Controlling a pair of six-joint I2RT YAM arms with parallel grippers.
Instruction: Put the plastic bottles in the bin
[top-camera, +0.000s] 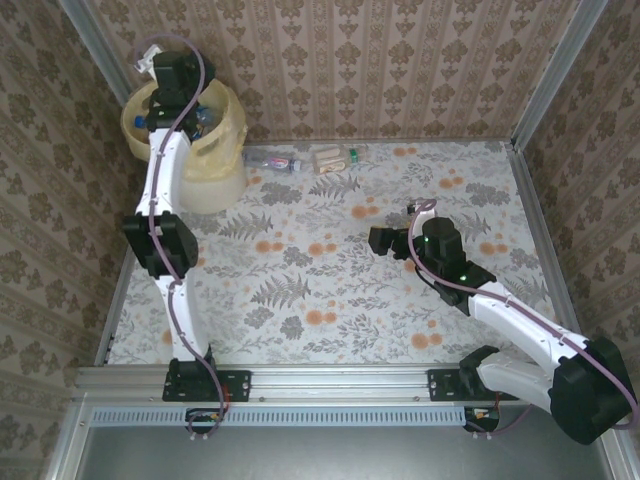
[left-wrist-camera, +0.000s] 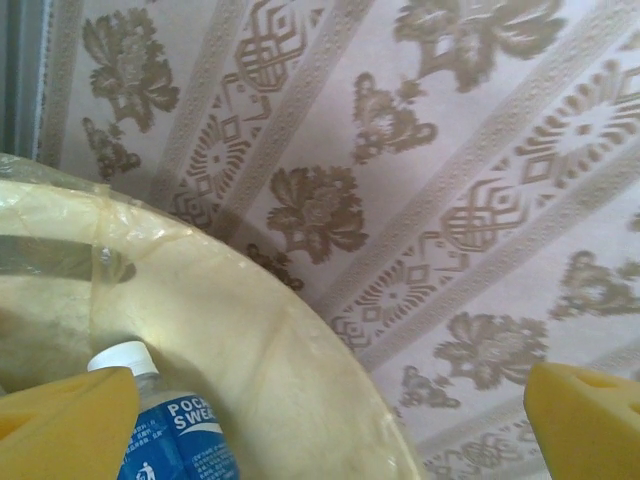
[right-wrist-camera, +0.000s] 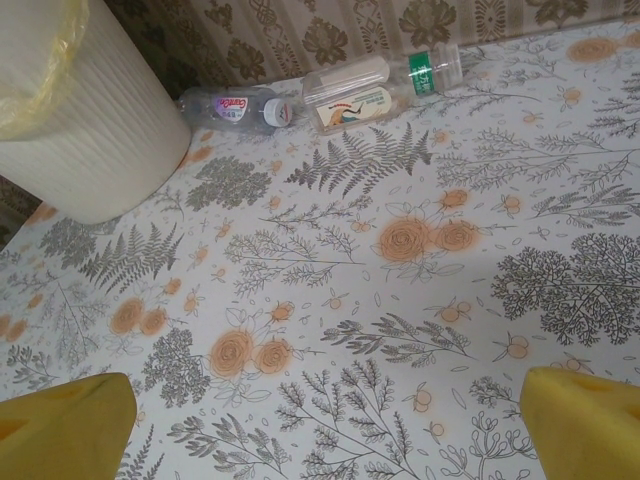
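- Top view: left claw (top-camera: 178, 88) over the round cream-yellow plastic bin (top-camera: 225, 150) in the far left corner; right claw (top-camera: 383, 240) above mid-surface (top-camera: 300, 290), well apart from clear plastic bottles (top-camera: 272, 160) lying by the far wall.
- Left wrist view: yellow fingers (left-wrist-camera: 60, 425) spread wide, gripping nothing; inside the bin, a white-capped bottle with a blue label (left-wrist-camera: 170, 445), a mere blur from above.
- Right wrist view: fingers wide apart, empty; red-labelled bottle (right-wrist-camera: 235, 107) just beside the bin's wall, green-labelled bottle (right-wrist-camera: 425, 68) farther along, labels plainer than from above.

We see a blue-labelled bottle (left-wrist-camera: 170, 430), white-capped, inside the cream bin (left-wrist-camera: 250, 330) beneath our left pincer (left-wrist-camera: 325, 425). Two clear bottles (right-wrist-camera: 235, 107) (right-wrist-camera: 375, 82) lie sideways far ahead of our right pincer (right-wrist-camera: 325, 430).
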